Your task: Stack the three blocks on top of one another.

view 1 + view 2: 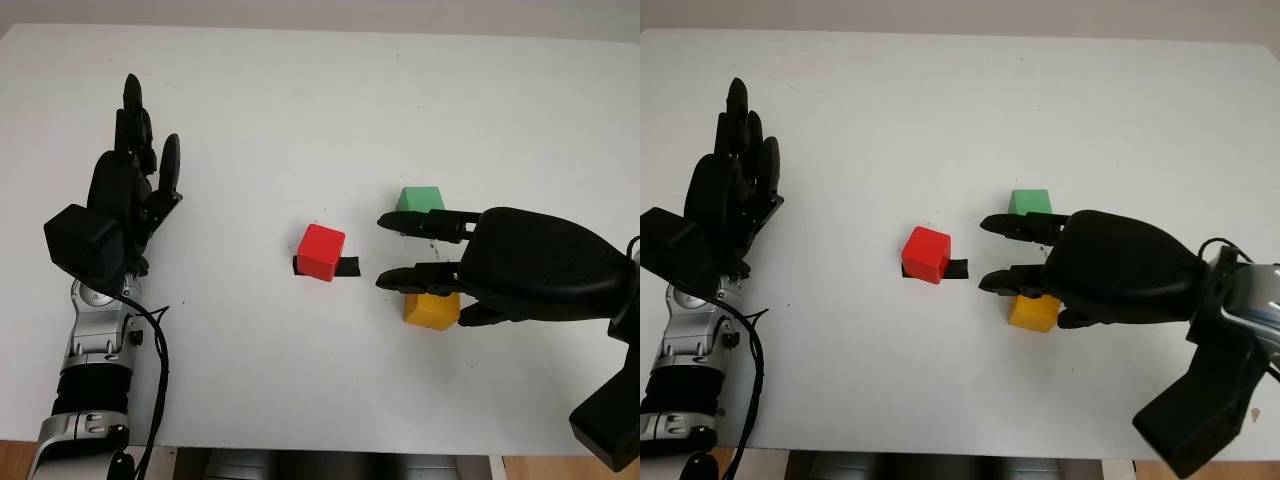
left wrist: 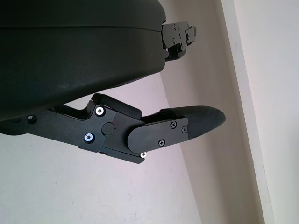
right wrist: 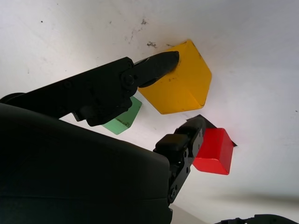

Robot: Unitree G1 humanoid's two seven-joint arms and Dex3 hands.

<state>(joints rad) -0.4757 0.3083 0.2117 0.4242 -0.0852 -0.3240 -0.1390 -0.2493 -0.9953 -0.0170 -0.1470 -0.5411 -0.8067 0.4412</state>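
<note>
A red block (image 1: 321, 250) sits at the table's middle on a strip of black tape (image 1: 347, 268). To its right stands a green block (image 1: 418, 200), and nearer me a yellow block (image 1: 430, 312). My right hand (image 1: 383, 252) hovers over the yellow block, open, its fingers pointing left toward the red block, one reaching past the green block's front. In the right wrist view one finger (image 3: 154, 65) lies across the yellow block (image 3: 180, 86), with the red block (image 3: 214, 151) and the green block (image 3: 122, 120) beyond. My left hand (image 1: 140, 140) is open at the table's left.
The white table (image 1: 260, 120) has its far edge at the top and its near edge (image 1: 300, 448) by my arms. A black cable (image 1: 160, 350) hangs along my left forearm.
</note>
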